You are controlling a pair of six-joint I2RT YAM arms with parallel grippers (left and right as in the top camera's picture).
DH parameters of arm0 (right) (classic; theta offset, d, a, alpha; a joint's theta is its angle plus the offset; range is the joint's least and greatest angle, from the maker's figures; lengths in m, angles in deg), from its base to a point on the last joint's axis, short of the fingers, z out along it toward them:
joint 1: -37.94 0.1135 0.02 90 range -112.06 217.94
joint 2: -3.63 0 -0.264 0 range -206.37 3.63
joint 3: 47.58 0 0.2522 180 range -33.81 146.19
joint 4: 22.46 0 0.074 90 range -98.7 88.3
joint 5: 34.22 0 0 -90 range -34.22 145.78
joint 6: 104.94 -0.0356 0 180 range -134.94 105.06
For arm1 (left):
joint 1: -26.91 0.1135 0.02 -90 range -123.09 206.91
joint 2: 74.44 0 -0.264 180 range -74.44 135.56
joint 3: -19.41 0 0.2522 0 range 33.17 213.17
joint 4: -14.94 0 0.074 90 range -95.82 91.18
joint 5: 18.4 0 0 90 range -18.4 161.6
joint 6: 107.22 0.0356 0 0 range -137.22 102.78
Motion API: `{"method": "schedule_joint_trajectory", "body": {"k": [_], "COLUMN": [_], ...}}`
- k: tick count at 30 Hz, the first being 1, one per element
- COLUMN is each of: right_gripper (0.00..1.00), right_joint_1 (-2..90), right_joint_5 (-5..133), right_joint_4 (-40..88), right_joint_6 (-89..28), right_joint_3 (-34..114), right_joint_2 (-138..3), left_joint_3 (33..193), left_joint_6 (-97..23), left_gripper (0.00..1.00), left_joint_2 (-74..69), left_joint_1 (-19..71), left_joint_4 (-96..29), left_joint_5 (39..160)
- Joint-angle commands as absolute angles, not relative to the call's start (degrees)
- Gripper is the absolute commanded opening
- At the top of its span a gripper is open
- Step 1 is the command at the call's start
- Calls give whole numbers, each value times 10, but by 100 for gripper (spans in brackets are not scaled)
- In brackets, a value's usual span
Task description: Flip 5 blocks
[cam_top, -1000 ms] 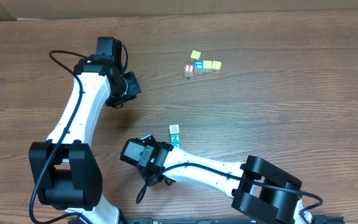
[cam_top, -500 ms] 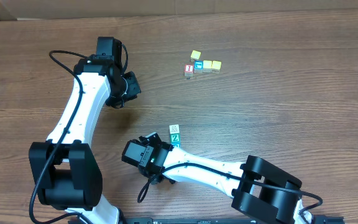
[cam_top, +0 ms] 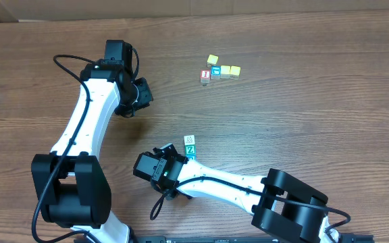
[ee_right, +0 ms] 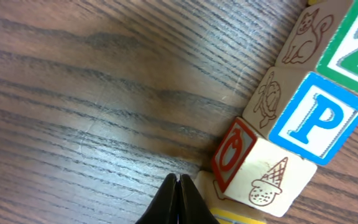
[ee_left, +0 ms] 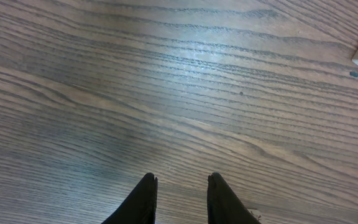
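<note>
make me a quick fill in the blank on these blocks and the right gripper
The blue-framed block shows the letter ___. The green-framed block next to it shows the letter ___. The right gripper is ___, with nothing between its fingers. The red-O block has an ice cream ___ drawn on its pale side.
Missing words: P; Z; shut; cone.

Wood-grain table [cam_top: 302, 121] bears two clusters of blocks [cam_top: 190, 142].

Left gripper [ee_left: 182, 179] slightly parted (empty); right gripper [ee_right: 178, 180] pinched closed.
</note>
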State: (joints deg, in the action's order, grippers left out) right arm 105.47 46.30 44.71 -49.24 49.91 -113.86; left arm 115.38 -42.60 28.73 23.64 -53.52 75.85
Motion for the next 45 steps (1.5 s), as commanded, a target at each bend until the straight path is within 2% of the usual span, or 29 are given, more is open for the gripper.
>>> {"method": "schedule_joint_trajectory", "body": {"k": [1, 27, 32, 39, 45], "right_gripper": [4, 4, 4, 4, 4], "right_joint_1": [1055, 1054, 1054, 1044, 1030], "right_joint_5": [442, 427, 462, 514, 516], "right_joint_4": [446, 442, 446, 513, 584], "right_joint_6": [-495, -495, -487, -403, -334], "right_joint_3": [499, 500, 534, 631, 640], "right_joint_2": [-1135, -1135, -1135, -1127, -1114], "left_joint_3": [1161, 1161, 1161, 1161, 1161], "left_joint_6": [-430, -430, -430, -430, -425], "left_gripper": [21, 24, 24, 22, 18], "left_joint_2": [293, 293, 293, 293, 293], "left_joint_1": [235, 235, 235, 235, 231], "left_joint_4": [-536, -537, -537, -536, -521], "left_joint_5": [756, 756, 756, 756, 759]}}
